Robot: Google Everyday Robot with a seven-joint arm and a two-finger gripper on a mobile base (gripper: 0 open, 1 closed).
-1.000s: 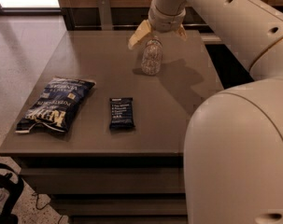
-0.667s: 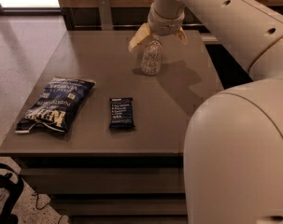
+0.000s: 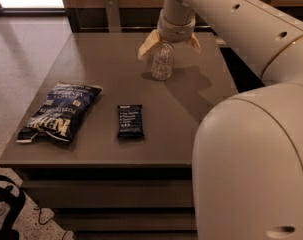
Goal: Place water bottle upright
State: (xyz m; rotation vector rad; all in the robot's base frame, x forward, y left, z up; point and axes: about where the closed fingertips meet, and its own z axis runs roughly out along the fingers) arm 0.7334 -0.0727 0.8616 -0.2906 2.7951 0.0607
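The water bottle (image 3: 162, 64) stands upright on the far part of the table (image 3: 101, 59). The gripper (image 3: 168, 48) is just above its top, fingers spread apart on both sides.

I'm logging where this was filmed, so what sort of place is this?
Likely an office break area: brown square table with a blue crinkly chip bag, dark rectangular snack bar, clear ribbed plastic water bottle under the gripper.

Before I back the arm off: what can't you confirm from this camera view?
- Cap of the water bottle: hidden under the gripper above it, camera view.
- Front right corner of the table: covered by the robot's body.
- Print on the snack bar: too small to read.
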